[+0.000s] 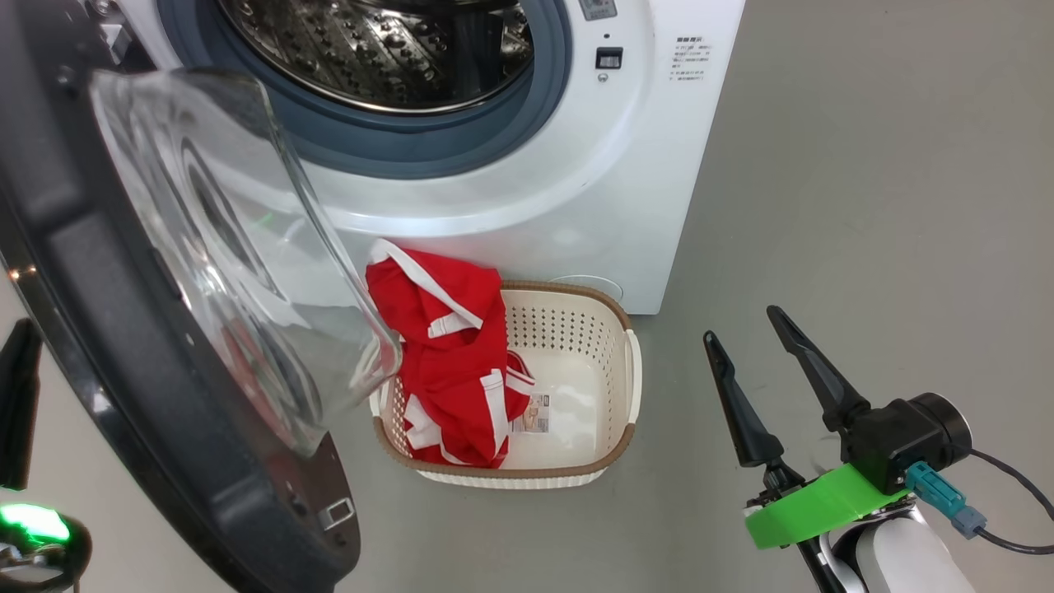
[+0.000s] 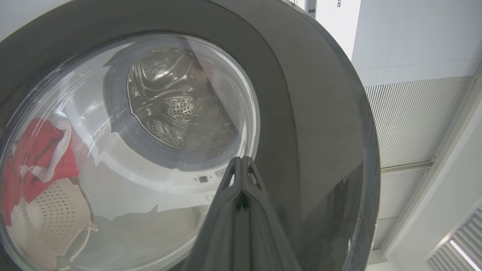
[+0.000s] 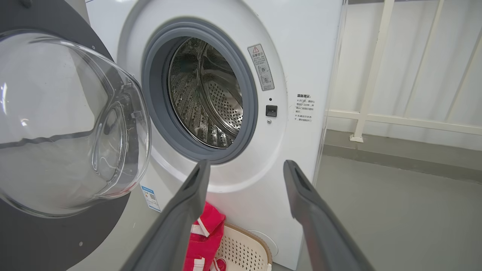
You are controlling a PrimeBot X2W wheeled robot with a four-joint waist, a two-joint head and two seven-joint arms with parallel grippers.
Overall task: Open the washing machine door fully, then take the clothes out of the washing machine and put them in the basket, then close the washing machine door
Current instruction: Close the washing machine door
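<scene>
noted red clothes (image 1: pixel 449 346) heaped in basket (image 1: pixel 611 306) at foot of washing machine (image 1: pixel 576 165), well left of right gripper (image 1: pixel 742 324), fingers (image 1: pixel 735 403) spread, empty. found left gripper (image 2: pixel 241 163) clenched at outer face of open washing machine door (image 2: pixel 301 113). could not read warning-triangle label (image 3: pixel 261 67).

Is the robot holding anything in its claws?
No. The right gripper is open and empty; the left gripper is shut on nothing, by the washing machine door.

Red/wht-striped clothes (image 1: pixel 445 362), cream basket (image 1: pixel 609 329)
</scene>
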